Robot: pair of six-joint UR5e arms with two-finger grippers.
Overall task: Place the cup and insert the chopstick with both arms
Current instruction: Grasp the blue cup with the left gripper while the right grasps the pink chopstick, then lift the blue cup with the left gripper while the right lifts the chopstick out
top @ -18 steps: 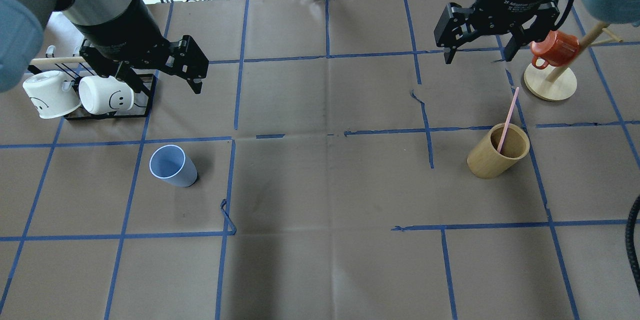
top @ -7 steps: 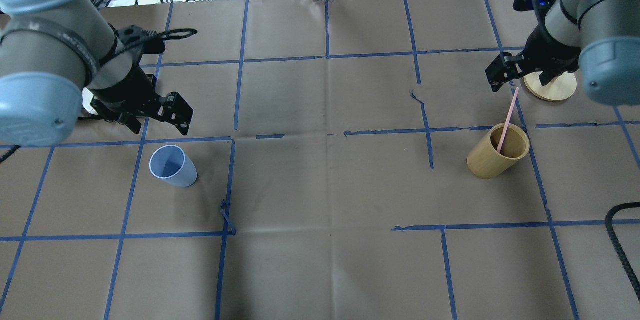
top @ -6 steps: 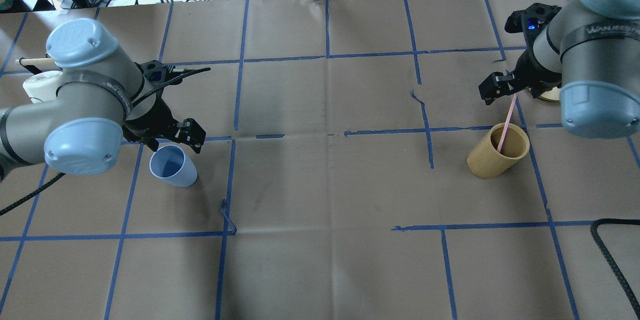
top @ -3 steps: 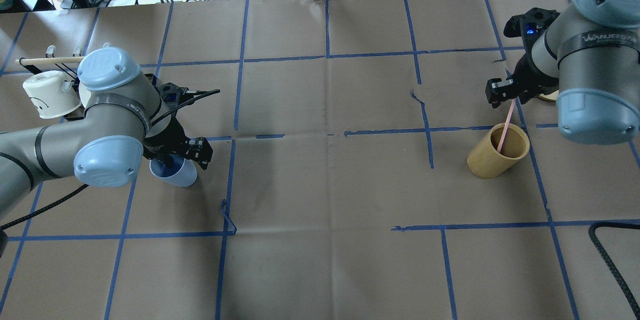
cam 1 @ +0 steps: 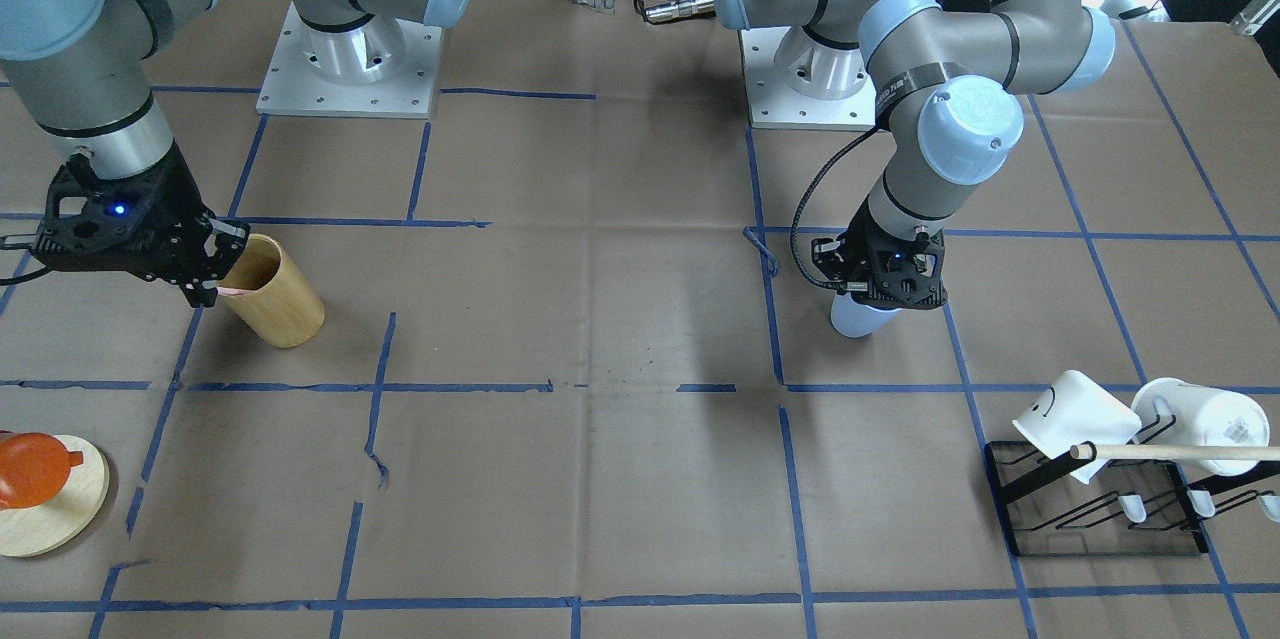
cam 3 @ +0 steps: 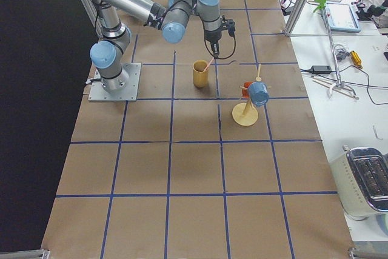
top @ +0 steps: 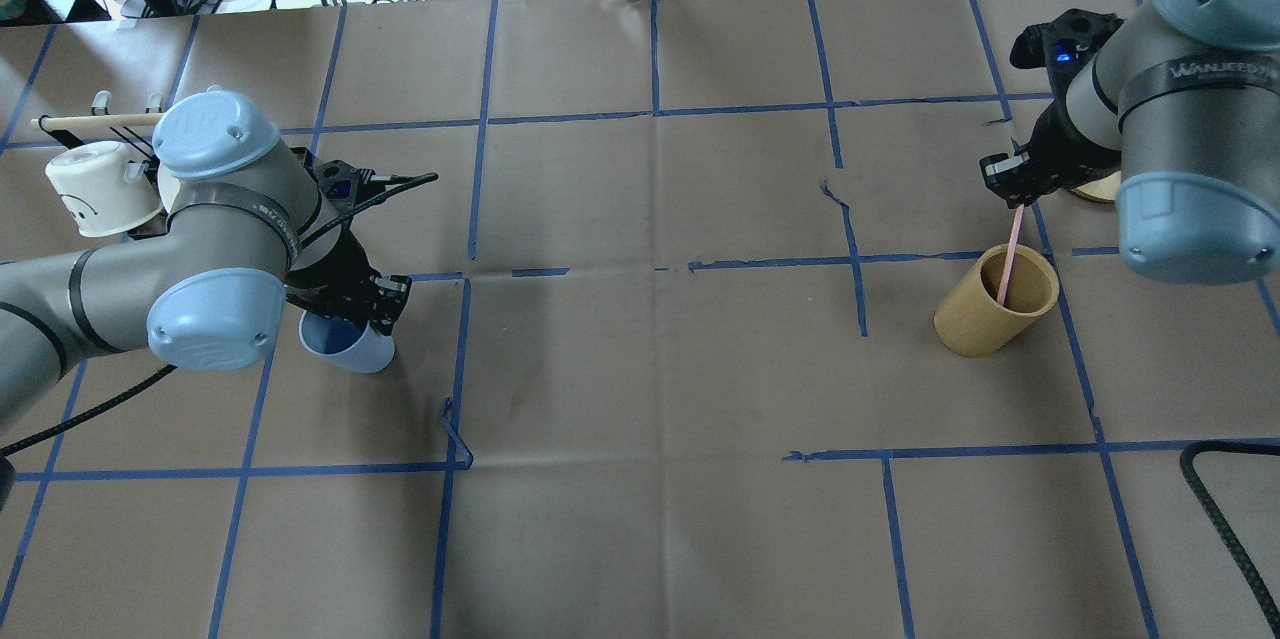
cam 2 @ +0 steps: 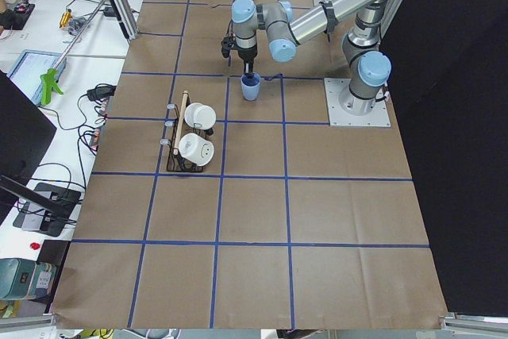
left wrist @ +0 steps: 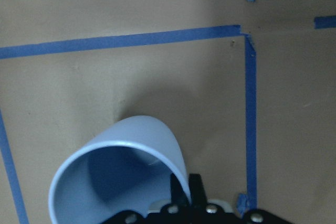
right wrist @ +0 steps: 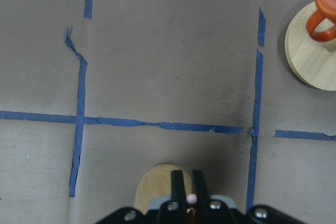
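Blue cup [top: 355, 354] upright on table [top: 640, 369], near rim wall pinched in clenched left gripper [left wrist: 185, 188]. Right gripper [right wrist: 188, 184] clamped on pink chopstick [top: 1010, 257] top; bamboo holder [top: 975, 324] just beneath, chopstick's lower end inside.

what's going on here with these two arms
Both arms are gripping something. The left gripper pinches the rim of the blue cup, which stands on the table. The right gripper is shut on the top of the pink chopstick, whose lower end sits in the bamboo holder. Nothing looks lifted yet.
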